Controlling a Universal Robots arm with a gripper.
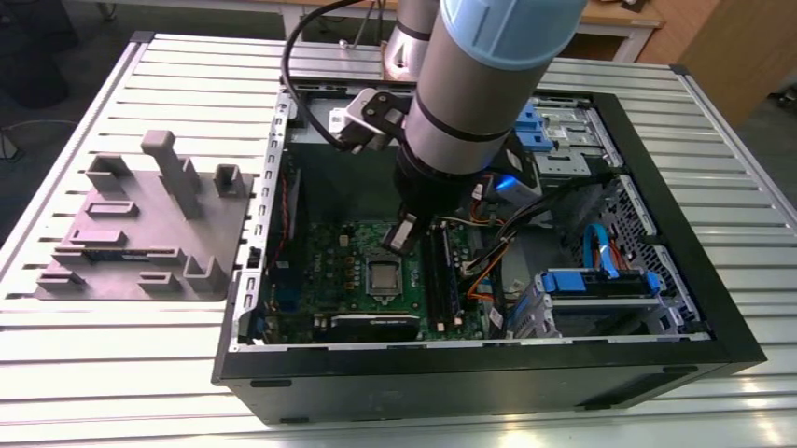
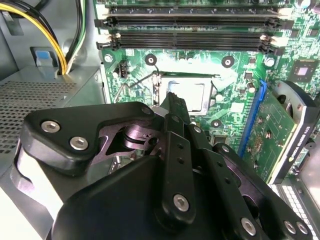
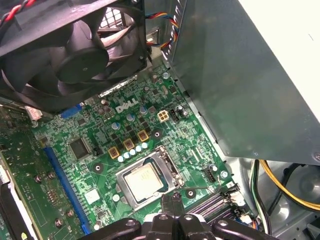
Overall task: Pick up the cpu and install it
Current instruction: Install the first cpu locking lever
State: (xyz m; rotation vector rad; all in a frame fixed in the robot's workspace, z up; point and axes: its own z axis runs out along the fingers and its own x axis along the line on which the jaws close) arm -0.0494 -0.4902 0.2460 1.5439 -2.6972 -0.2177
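Black linkage gripper [image 3: 172,202], fingers seemingly pressed together and empty, hangs just above the green motherboard [image 3: 100,150], with the small square silvery cpu [image 3: 142,179] lying flat in its metal-framed socket [image 3: 172,167] just beyond the fingertips.

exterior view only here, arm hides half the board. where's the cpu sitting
Observer: In the first wrist view the cpu lies flat inside the socket frame, silvery top up.
Operator: gripper on it?
Observer: Not on its middle. The gripper is at the frame's edge, and I cannot tell whether it touches.
Operator: anything over the board
Observer: A black fan hangs over one end of the board.
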